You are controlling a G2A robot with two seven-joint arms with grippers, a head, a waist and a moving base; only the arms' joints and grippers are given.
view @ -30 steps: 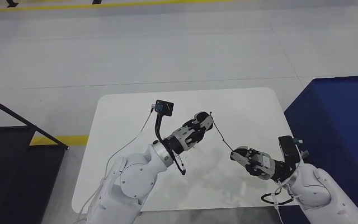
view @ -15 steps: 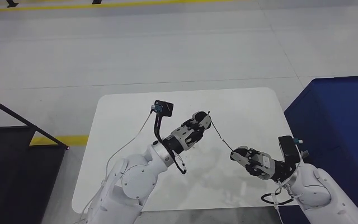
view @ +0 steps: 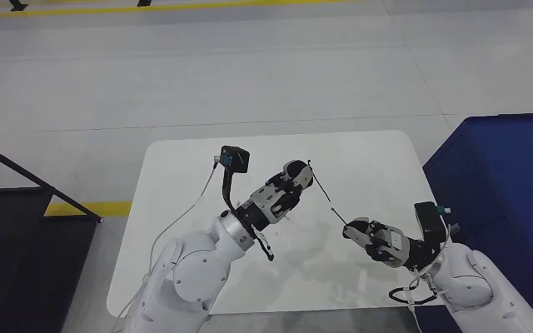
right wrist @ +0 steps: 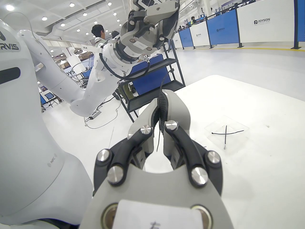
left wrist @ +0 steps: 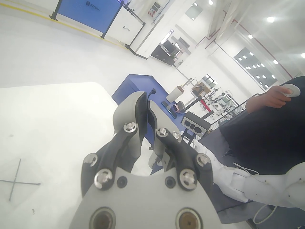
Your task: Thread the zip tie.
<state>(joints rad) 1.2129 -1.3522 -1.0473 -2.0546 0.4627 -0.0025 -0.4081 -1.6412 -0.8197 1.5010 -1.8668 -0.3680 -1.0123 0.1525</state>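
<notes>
Two thin black zip ties are held in the air above the white table [view: 191,183], one in each gripper. My left gripper [view: 306,173] is shut on one tie; in the left wrist view the tie's head [left wrist: 152,92] pokes out past the closed fingertips of that gripper [left wrist: 145,96]. My right gripper [view: 350,227] is shut on the other tie. In the right wrist view the strap [right wrist: 158,139] runs between the pressed pads of the right gripper [right wrist: 163,94], and the left gripper [right wrist: 175,3] is raised beyond it.
Two spare zip ties [right wrist: 226,133] lie crossed on the table, also seen as crossed ties [left wrist: 14,182] from the left wrist. A blue cabinet [view: 491,166] stands off the table's right edge, a dark rack [view: 33,250] off its left.
My left gripper has shifted slightly away and to the left, taking its tie with it. The right gripper has stayed in place.
</notes>
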